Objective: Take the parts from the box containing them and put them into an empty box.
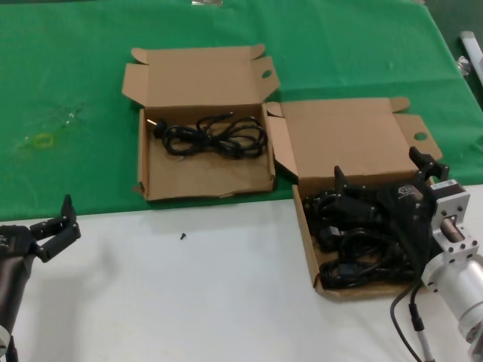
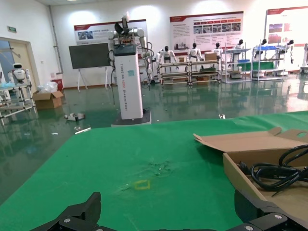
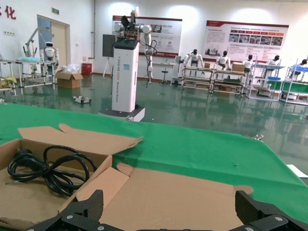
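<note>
The squarer box with the tall lid (image 1: 343, 139) stands at the right and holds a pile of black power cords (image 1: 355, 260). My right gripper (image 1: 381, 175) is open just above that pile, holding nothing; in the right wrist view (image 3: 171, 208) it faces the tall lid (image 3: 183, 192). The wider box with the short lid (image 1: 204, 177) stands at the left with one coiled cord (image 1: 215, 136) in it, which also shows in the right wrist view (image 3: 48, 168) and the left wrist view (image 2: 274, 168). My left gripper (image 1: 62, 226) is open and empty at the near left.
A green cloth (image 1: 68, 75) covers the far part of the table, with a small yellow mark (image 1: 41, 140) on it. The near part is white (image 1: 189, 302), with a tiny black speck (image 1: 183, 236). A black cable (image 1: 407, 317) hangs by my right arm.
</note>
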Robot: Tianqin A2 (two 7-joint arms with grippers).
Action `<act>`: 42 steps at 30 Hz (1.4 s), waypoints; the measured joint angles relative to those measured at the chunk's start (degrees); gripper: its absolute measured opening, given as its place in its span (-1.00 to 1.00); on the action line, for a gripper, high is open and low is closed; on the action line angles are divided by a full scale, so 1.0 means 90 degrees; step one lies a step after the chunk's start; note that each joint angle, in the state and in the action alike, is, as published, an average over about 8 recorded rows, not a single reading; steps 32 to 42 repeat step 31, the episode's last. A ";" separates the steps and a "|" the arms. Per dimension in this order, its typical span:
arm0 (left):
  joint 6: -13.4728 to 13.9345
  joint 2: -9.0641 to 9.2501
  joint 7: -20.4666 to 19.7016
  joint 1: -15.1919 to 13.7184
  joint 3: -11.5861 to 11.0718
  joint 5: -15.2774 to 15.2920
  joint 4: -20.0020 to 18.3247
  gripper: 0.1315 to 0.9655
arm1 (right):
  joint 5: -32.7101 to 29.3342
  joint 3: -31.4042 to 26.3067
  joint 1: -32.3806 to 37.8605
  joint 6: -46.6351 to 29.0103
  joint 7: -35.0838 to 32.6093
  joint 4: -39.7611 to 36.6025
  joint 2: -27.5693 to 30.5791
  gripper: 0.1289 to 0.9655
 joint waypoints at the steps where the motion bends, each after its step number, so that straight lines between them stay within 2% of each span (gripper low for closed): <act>1: 0.0000 0.0000 0.0000 0.0000 0.0000 0.0000 0.0000 1.00 | 0.0000 0.0000 0.0000 0.0000 0.0000 0.0000 0.0000 1.00; 42: 0.0000 0.0000 0.0000 0.0000 0.0000 0.0000 0.0000 1.00 | 0.0000 0.0000 0.0000 0.0000 0.0000 0.0000 0.0000 1.00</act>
